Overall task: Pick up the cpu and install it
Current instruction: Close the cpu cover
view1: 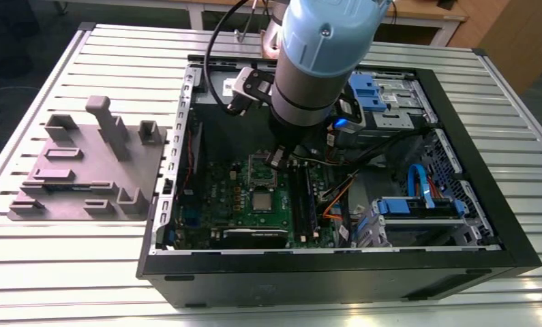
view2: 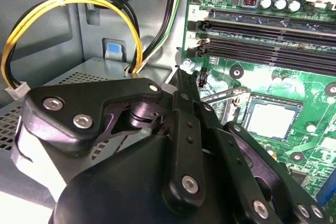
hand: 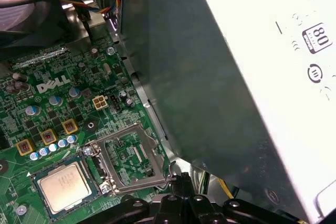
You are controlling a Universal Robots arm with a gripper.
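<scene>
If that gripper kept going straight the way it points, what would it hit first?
Probably the open socket lid beside the cpu: the gripper points down at the lid's edge. Depth is unclear, so it might slip past onto the motherboard.

i'm looking at an open pc case [view1: 325, 272] lying on a slatted table [view1: 71, 272], with a grey fixture plate [view1: 80, 170] just beside it on the exterior view's left. inside i see a green motherboard [view1: 221, 197] with black memory slots [view2: 262, 30], and blue drive brackets [view1: 420, 206] toward the exterior view's right. in the second wrist view a yellow cable [view2: 79, 3] loops against the grey inner wall.
</scene>
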